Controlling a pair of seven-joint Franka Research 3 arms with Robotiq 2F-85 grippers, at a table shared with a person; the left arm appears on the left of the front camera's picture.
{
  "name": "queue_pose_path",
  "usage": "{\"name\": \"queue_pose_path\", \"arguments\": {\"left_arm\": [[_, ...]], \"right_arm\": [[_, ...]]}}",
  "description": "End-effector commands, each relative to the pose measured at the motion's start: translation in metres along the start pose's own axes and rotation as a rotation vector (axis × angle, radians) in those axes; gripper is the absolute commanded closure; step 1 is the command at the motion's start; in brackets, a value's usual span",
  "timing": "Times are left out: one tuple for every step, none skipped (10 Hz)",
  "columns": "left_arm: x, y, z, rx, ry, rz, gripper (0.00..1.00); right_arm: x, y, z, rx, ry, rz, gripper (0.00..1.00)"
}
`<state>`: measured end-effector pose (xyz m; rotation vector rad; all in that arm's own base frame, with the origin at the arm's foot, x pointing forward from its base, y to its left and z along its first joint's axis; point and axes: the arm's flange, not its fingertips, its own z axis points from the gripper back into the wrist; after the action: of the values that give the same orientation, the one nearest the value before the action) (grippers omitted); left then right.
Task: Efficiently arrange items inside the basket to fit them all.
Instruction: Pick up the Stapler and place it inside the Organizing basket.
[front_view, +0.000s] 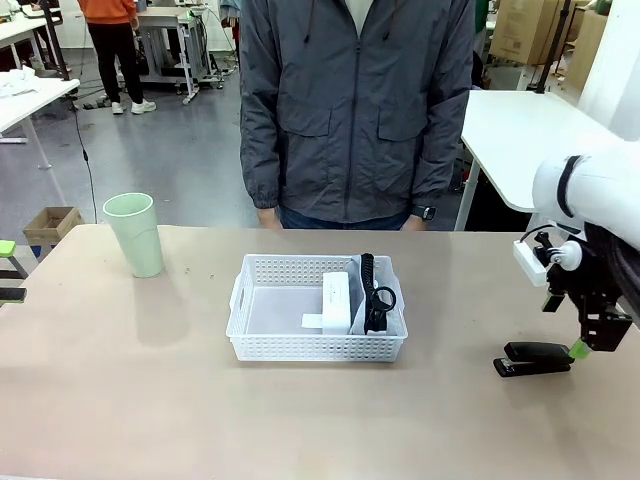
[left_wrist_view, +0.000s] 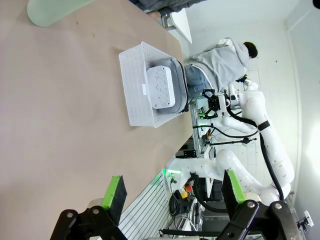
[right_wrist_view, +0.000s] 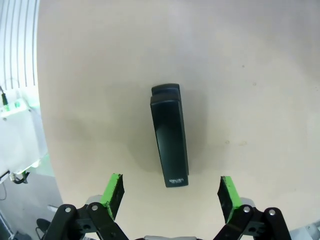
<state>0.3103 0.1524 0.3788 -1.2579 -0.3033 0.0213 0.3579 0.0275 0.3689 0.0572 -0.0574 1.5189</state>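
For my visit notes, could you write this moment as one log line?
basket: pouch, white box inside | stapler: on table | cup: on table | right end effector: open, near stapler

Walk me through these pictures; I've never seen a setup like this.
Two white robot arms share a table with a person standing at its far side. One picture looks across the table from the robot's side; the other two come from cameras on the arms' wrists.

A pale green cup stands on the table. The white basket contains a white box and a grey pouch with a black strap. The right gripper is open near a black stapler; the left gripper is open too. Neither holds anything.
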Motion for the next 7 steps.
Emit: {"name": "queue_pose_path", "arguments": {"left_arm": [[-0.003, -0.001, 0.0, -0.007, -0.013, -0.016, 0.0], [-0.003, -0.001, 0.0, -0.007, -0.013, -0.016, 0.0], [-0.003, -0.001, 0.0, -0.007, -0.013, -0.016, 0.0], [-0.003, -0.001, 0.0, -0.007, -0.013, -0.016, 0.0], [-0.003, -0.001, 0.0, -0.007, -0.013, -0.016, 0.0], [-0.003, -0.001, 0.0, -0.007, -0.013, -0.016, 0.0], [-0.003, -0.001, 0.0, -0.007, -0.013, -0.016, 0.0]], "right_arm": [[-0.001, -0.01, -0.017, 0.058, -0.024, 0.021, 0.0], [0.001, -0.01, -0.025, 0.069, -0.017, 0.028, 0.0], [0.002, -0.011, -0.033, 0.085, -0.015, 0.034, 0.0], [0.001, -0.014, -0.041, 0.089, -0.021, 0.028, 0.0], [0.0, -0.016, -0.051, 0.099, -0.027, 0.032, 0.0], [0.0, -0.016, -0.058, 0.114, -0.025, 0.028, 0.0], [-0.001, -0.014, -0.063, 0.123, -0.019, 0.014, 0.0]]}}
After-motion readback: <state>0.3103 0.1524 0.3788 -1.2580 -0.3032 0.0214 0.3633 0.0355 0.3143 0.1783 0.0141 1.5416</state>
